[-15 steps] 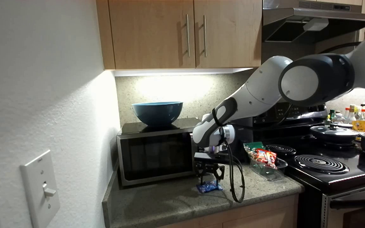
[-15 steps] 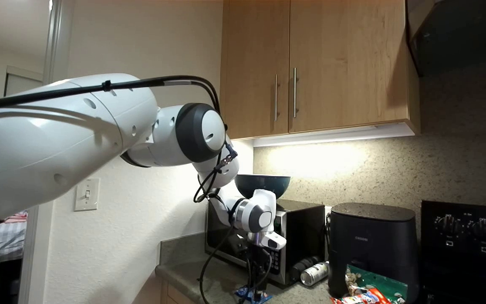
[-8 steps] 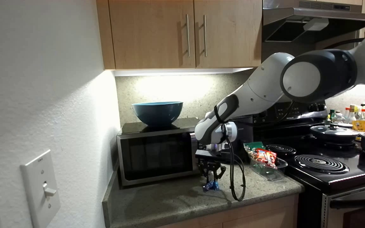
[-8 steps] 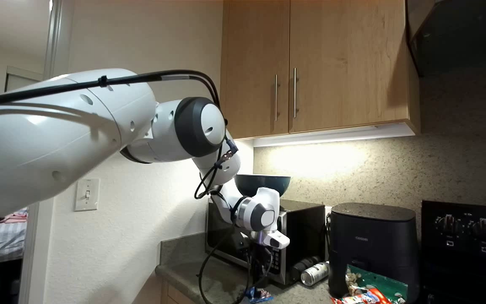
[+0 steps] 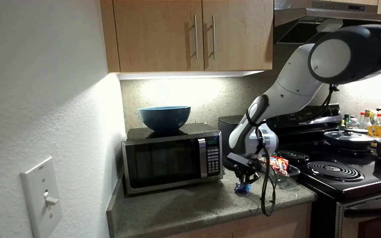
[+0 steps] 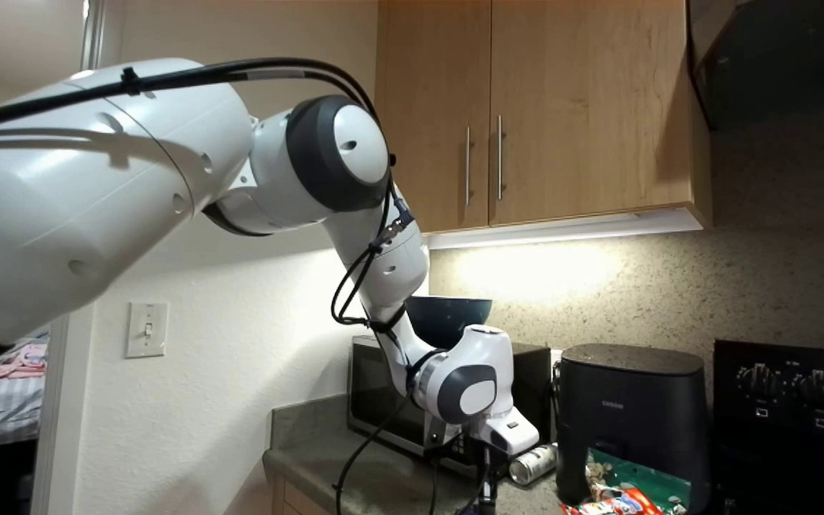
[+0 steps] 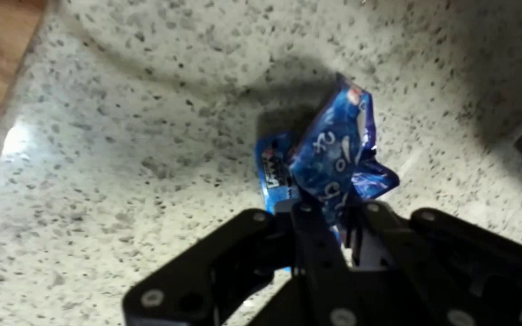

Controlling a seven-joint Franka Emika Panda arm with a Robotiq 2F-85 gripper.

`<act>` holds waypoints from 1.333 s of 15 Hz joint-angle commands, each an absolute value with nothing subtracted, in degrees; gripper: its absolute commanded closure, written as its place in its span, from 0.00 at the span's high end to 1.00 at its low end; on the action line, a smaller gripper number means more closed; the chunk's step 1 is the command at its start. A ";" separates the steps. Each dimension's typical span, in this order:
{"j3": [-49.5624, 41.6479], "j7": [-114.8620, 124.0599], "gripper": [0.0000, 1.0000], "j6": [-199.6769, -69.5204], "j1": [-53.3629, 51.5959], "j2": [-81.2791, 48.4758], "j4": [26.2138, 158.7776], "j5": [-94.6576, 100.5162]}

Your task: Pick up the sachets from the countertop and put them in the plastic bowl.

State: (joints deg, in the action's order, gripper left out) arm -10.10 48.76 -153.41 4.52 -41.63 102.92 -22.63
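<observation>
My gripper [image 7: 333, 217] is shut on a crumpled blue sachet [image 7: 329, 158], pinched between the fingertips, its ends spreading out on both sides. The sachet still looks to be resting on the speckled countertop [image 7: 152, 190], which shows a shadow beside it. In an exterior view the gripper [image 5: 244, 181] hangs right of the microwave with the blue sachet [image 5: 242, 188] below it. Farther right stands the clear plastic bowl [image 5: 288, 182], partly behind the arm's cables, with a red-orange sachet [image 5: 280, 165] in it. A green sachet [image 6: 644, 478] shows in an exterior view, where the bowl is out of view.
The microwave [image 5: 164, 163] carries an opaque blue bowl [image 5: 164, 118]. A black air fryer [image 6: 630, 415] and a lying can [image 6: 533, 465] are at the back. The stove [image 5: 369, 172] borders the countertop. A cable loop [image 5: 268, 211] dangles beside the gripper.
My gripper has gone from standing open over the blue sachet to shut on it. With the sachet, it has tilted and moved from the microwave's front toward the plastic bowl.
</observation>
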 commanded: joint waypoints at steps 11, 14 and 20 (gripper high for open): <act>-12.54 54.52 0.04 -165.25 5.63 -32.85 115.09 -25.95; -15.90 59.46 0.04 -169.24 5.47 -31.01 119.31 -25.76; -16.05 63.30 0.04 -175.93 7.30 -27.18 125.28 -27.48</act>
State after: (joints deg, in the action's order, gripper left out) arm -16.58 62.08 -172.34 6.46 -30.97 120.81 -26.00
